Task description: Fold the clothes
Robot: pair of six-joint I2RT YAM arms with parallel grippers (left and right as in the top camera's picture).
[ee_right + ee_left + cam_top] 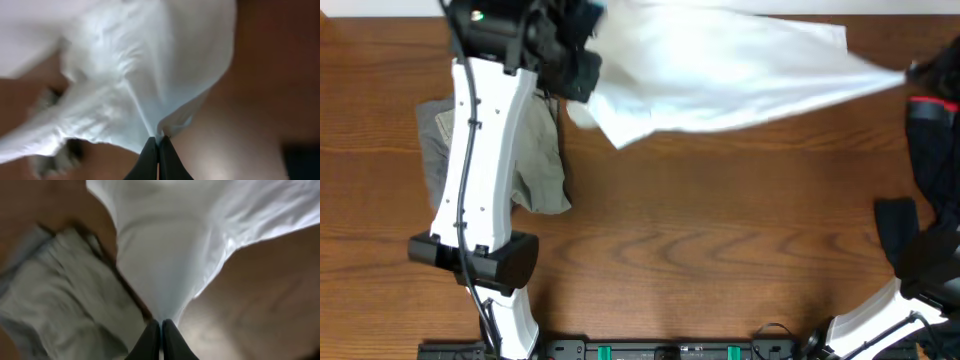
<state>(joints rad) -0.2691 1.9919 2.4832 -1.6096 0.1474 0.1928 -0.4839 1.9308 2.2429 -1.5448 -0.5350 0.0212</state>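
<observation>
A large white T-shirt (720,70) hangs stretched across the back of the table between my two grippers. My left gripper (582,72) is shut on its left end; the left wrist view shows the white cloth (170,255) pinched between the closed fingers (161,326). My right gripper (912,72) is shut on the right end; in the right wrist view the cloth (145,65) is pinched at the fingertips (158,142). A khaki-grey garment (535,160) lies crumpled under the left arm, also in the left wrist view (65,295).
A black garment (935,150) lies at the right edge with a red-trimmed piece (932,102) on top. The left arm (480,170) crosses the left of the table. Brown wooden tabletop (720,230) fills the middle.
</observation>
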